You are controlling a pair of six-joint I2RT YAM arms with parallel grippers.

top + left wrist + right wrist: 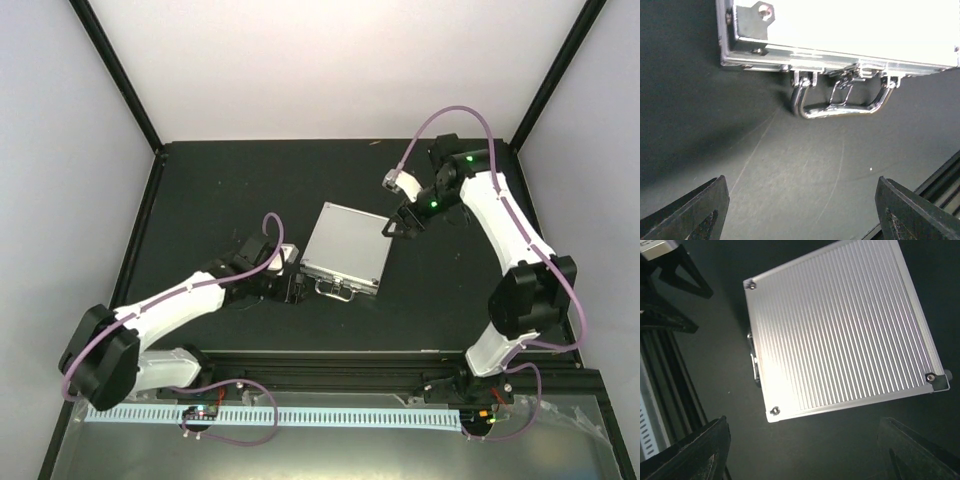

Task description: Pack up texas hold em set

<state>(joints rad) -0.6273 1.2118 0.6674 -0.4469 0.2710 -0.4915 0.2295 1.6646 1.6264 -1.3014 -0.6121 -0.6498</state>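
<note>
The left gripper sat low over the table, its jaws spread wide with nothing between them. In the left wrist view its fingers framed only bare dark surface. Just ahead of the fingertips, and apart from them, lay the case, shut and flat on the table, its handle side turned toward this gripper. The chrome handle lay folded down against the table, with a latch above its middle on the case's edge. Beyond the case, the right gripper hung just beside the corner opposite the handle side. Its jaws were likewise wide apart and held nothing. In the right wrist view the ribbed lid lay ahead of and below it, clear of both fingers.
</note>
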